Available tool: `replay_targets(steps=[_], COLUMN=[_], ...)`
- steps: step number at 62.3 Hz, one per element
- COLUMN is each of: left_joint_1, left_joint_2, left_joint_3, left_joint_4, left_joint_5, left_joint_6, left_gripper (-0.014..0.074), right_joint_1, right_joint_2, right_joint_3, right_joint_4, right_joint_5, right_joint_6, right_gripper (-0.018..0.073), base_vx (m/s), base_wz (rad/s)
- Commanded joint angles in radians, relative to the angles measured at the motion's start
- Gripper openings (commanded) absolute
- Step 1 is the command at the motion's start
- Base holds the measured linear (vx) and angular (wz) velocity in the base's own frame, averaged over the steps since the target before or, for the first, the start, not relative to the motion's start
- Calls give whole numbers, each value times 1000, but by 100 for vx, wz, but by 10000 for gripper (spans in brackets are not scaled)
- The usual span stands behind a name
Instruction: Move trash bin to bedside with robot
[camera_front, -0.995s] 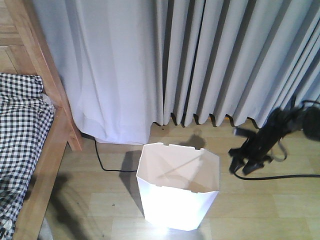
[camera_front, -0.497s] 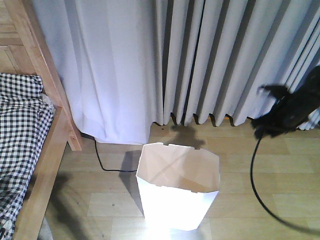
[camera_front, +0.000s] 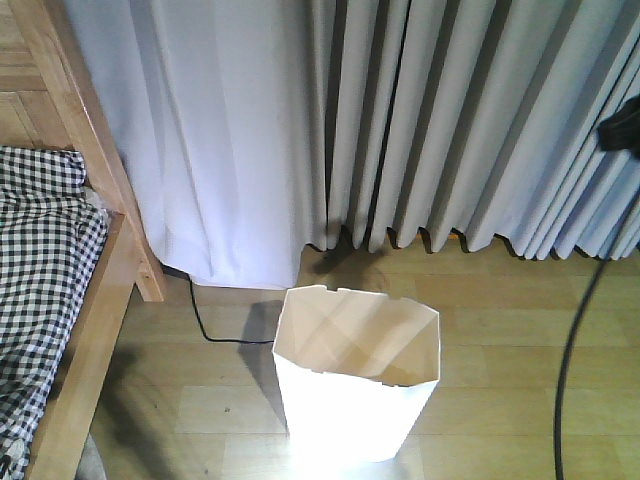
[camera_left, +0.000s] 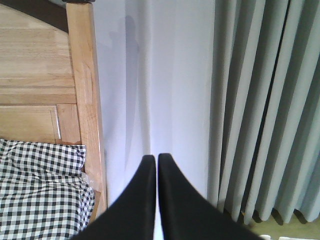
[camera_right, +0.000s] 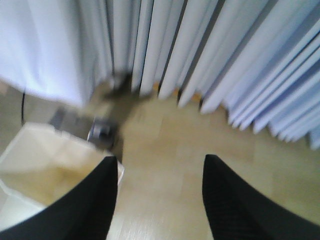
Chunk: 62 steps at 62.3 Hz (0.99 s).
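Observation:
The white trash bin (camera_front: 356, 375) stands upright and empty on the wooden floor, right of the bed (camera_front: 45, 290) with its light wooden frame and gingham cover. Only the tip of my right arm (camera_front: 618, 135) shows at the right edge of the front view, high up, with its black cable (camera_front: 572, 350) hanging down. In the right wrist view my right gripper (camera_right: 161, 161) is open, above the floor to the right of the bin's rim (camera_right: 50, 150). In the left wrist view my left gripper (camera_left: 155, 159) is shut and empty, pointing at the curtain beside the bedpost (camera_left: 86, 100).
Grey-white curtains (camera_front: 400, 120) hang to the floor behind the bin. A thin black cord (camera_front: 205, 325) lies on the floor between the bed and the bin. Bare wooden floor (camera_front: 510, 330) lies right of the bin.
My right arm has risen and swung up to the right, away from the bin, almost out of the front view. The bin and the bed have not moved.

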Motion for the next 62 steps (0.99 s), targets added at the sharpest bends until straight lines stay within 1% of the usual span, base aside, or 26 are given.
replay_targets(steps=[1, 7, 17, 21, 30, 34, 45, 51, 53, 57, 61, 62], left_joint_1=[-5, -5, -5, -5, -5, -5, -5, -5, -5, -5, -5, -5], left_joint_2=[-10, -10, -10, -10, -10, -10, -10, -10, -10, -10, -10, -10], left_joint_3=[28, 28, 28, 28, 28, 28, 28, 28, 28, 28, 28, 28], left_joint_4=[-3, -3, -3, -3, -3, -3, -3, -3, -3, -3, -3, -3], left_joint_5=[-77, -77, -77, -77, -77, -77, -77, -77, -77, -77, -77, -77], left_joint_6=[-9, -9, -9, -9, -9, -9, -9, -9, -9, -9, -9, -9], left_gripper=[-6, -6, -6, -6, -6, -6, -6, -6, -6, -6, -6, -6], right_joint_1=[-5, -5, -2, 24, 116, 125, 124, 124, 124, 124, 124, 124], right_joint_2=[-155, -296, -529, -598, -730, -794, -964, -1008, -1016, -1020, -1020, -1020], right_joint_3=[20, 112, 314, 389, 545, 605, 759, 830, 845, 856, 857, 857], right_joint_4=[30, 40, 65, 75, 74, 74, 75, 75, 75, 74, 74, 74], right_joint_5=[-66, -126, -270, -313, -388, -423, -566, -621, -634, -666, -670, -668], right_joint_6=[-26, -34, -33, -26, -26, -26, 90, 109, 109, 109, 109, 109], right_gripper=[366, 366, 366, 366, 366, 366, 366, 363, 353, 298, 201, 165], base_vx=[0, 0, 0, 0, 0, 0, 0, 0, 0, 0, 0, 0], base_wz=[0, 0, 0, 0, 0, 0, 0, 0, 0, 0, 0, 0])
